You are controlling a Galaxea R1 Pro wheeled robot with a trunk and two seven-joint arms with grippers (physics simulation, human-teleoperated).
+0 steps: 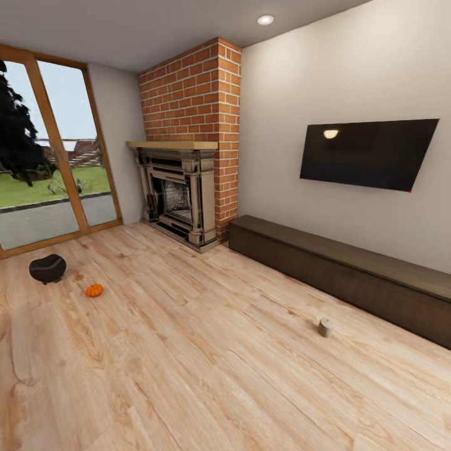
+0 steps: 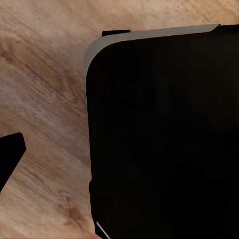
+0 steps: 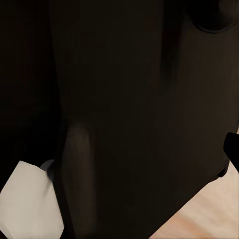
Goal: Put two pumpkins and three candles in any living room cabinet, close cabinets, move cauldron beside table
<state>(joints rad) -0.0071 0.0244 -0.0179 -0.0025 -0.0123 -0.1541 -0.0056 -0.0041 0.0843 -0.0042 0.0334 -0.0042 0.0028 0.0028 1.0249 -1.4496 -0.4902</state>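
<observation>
In the head view, a round black cauldron sits on the wood floor at the far left, near the glass doors. One small orange pumpkin lies just right of it, apart from it. A single grey-beige candle stands upright on the floor a short way in front of the long, low dark-brown cabinet, whose fronts are all shut. The table is out of view. In each wrist view one dark fingertip shows at the picture's edge beside the robot's black body.
A brick fireplace stands in the far corner, left of the cabinet. A black TV hangs on the wall above the cabinet. Tall glass doors fill the left wall. Wide wood floor lies between me and the objects.
</observation>
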